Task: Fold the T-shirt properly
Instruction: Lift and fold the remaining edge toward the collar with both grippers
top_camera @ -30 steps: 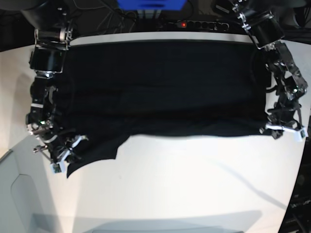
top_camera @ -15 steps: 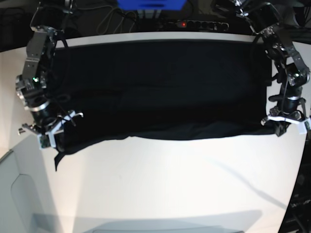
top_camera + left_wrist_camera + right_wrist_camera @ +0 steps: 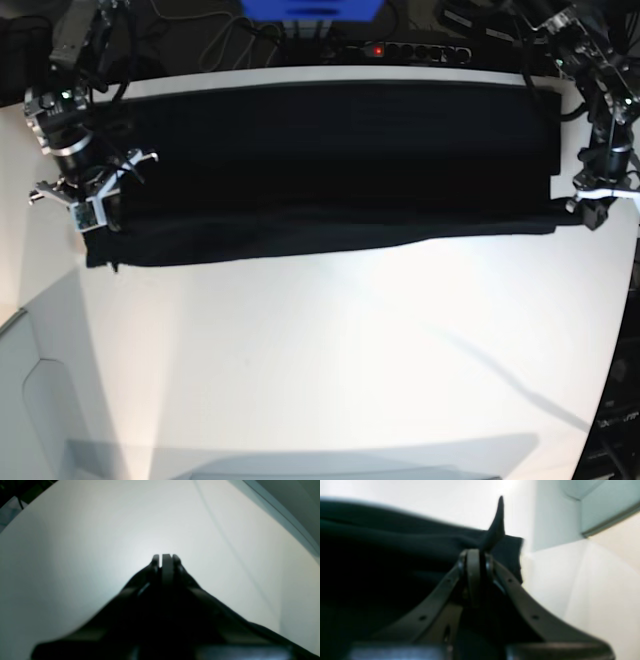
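Observation:
The black T-shirt (image 3: 330,170) lies as a wide band across the far half of the white table (image 3: 330,370), its near edge pulled into a nearly straight line. My right gripper (image 3: 97,215) is at the band's left end, shut on the cloth. In the right wrist view a pointed tip of the T-shirt (image 3: 498,517) sticks out past this gripper (image 3: 476,555). My left gripper (image 3: 590,212) is shut on the shirt's near right corner. In the left wrist view that gripper (image 3: 166,558) shows closed fingers with a thin dark strip pinched between them, above bare table.
A power strip (image 3: 400,50) with a red light, cables and a blue object (image 3: 310,8) sit behind the table's far edge. The table's curved left edge (image 3: 20,320) runs beside a pale grey surface.
Both grippers have moved toward the far side, carrying the shirt's near edge with them. The flap that hung down at the left has been drawn up, and the black band is narrower and straighter.

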You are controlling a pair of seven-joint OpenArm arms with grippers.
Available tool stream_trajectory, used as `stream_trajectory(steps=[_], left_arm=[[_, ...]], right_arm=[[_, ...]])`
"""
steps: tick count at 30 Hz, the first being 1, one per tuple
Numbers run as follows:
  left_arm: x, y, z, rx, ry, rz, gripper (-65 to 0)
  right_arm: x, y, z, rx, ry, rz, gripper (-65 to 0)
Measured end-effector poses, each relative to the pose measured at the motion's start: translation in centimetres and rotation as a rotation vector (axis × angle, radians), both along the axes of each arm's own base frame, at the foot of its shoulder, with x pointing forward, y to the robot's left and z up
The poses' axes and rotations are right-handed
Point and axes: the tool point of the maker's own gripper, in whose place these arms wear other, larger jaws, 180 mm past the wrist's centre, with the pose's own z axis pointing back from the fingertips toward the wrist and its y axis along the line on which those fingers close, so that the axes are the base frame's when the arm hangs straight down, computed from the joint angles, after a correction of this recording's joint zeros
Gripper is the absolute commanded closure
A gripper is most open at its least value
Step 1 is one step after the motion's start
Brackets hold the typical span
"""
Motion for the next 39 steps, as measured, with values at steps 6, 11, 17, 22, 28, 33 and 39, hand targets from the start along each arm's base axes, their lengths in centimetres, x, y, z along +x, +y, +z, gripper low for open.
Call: stream_trajectory(steps=[6, 11, 17, 22, 28, 33, 39], left_arm=[[-0.7, -0.2, -0.5, -0.020, 0.011, -0.006, 0.0], [-1.1, -0.5, 0.1, 0.003, 0.010, -0.015, 0.0], [-2.1, -0.7, -0.5, 0.006, 0.043, -0.022, 0.0], [-3.2, -1.0, -1.7, -0.012, 0.067, -0.008, 0.0], [-3.9, -1.0, -2.4, -0.021, 0.091, -0.002, 0.0], [-3.9, -1.0, -2.4, -0.020, 0.093, -0.005, 0.0], [-4.2, 0.3, -2.6, -0.027, 0.088, 0.033, 0.0]], right_arm=[[-2.5, -1.2, -1.4, 0.019, 0.053, -0.052, 0.0], [-3.9, -1.7, -2.1, 0.024, 0.084, -0.084, 0.0], [-5.0, -3.3, -2.3, 0.012, 0.098, -0.135, 0.0], [-5.2, -3.8, -2.2, 0.001, 0.101, -0.141, 0.0], [-6.8, -3.9, -3.1, -0.007, 0.147, -0.137, 0.0], [-7.3, -3.7, -3.0, -0.009, 0.139, -0.123, 0.0], [-9.1, -3.3, -3.5, -0.001, 0.156, -0.109, 0.0]])
